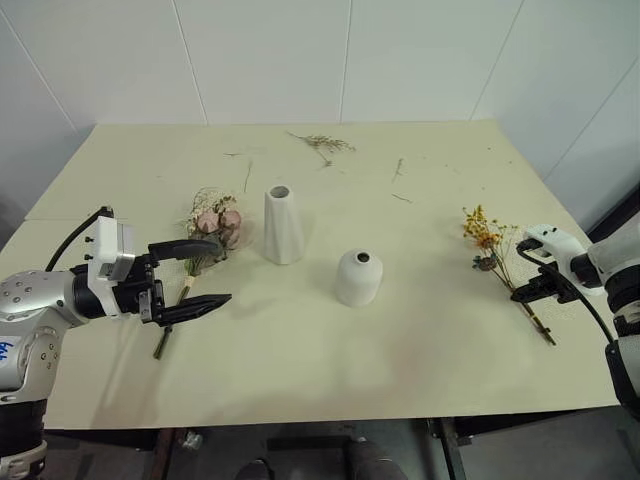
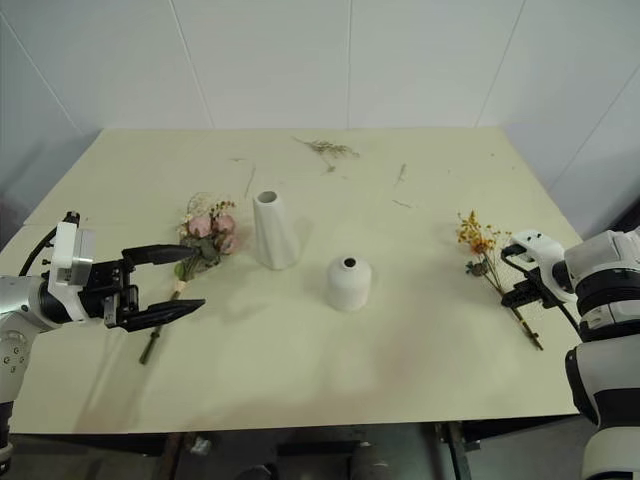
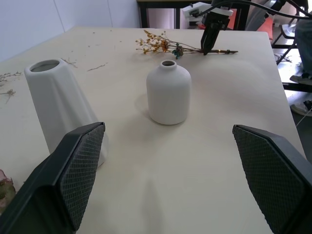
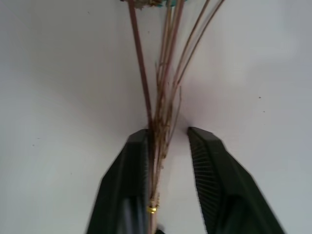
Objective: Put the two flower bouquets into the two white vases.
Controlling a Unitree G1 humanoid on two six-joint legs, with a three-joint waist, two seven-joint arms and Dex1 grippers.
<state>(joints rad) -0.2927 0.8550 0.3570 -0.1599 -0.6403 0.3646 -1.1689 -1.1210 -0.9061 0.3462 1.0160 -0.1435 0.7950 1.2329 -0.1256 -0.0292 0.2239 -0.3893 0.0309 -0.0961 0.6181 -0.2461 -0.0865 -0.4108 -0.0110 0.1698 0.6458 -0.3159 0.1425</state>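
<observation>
- No words, brand names, numbers or signs can be read on the desk (image 1: 300, 350), on either white vase or on the flower bouquets.
- A small blue mark sits on the white shell of the left arm (image 1: 8, 350) at the picture's edge; it may be lettering or a logo, but it is too small and cut off to read.
</observation>
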